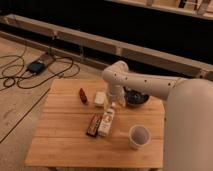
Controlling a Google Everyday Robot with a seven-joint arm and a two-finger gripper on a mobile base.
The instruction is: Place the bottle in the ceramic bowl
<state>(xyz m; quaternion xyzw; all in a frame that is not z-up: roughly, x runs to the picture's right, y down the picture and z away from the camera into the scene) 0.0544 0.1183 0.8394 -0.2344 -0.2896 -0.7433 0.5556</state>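
Observation:
The bottle [106,121] is white with a tan-orange label and lies on its side in the middle of the wooden table [65,140]. Its cap points away from me. The ceramic bowl [136,98] is dark and round and sits at the back right of the table, partly hidden by my arm. My gripper [114,103] hangs from the white arm just above the bottle's cap end, between the bowl and a small white block. Nothing shows in the gripper.
A small white block [100,98] and a small red object [83,95] lie at the back of the table. A flat dark red-brown bar [94,125] lies right beside the bottle. A white cup [138,136] stands at the front right. Cables [30,70] lie on the floor at left.

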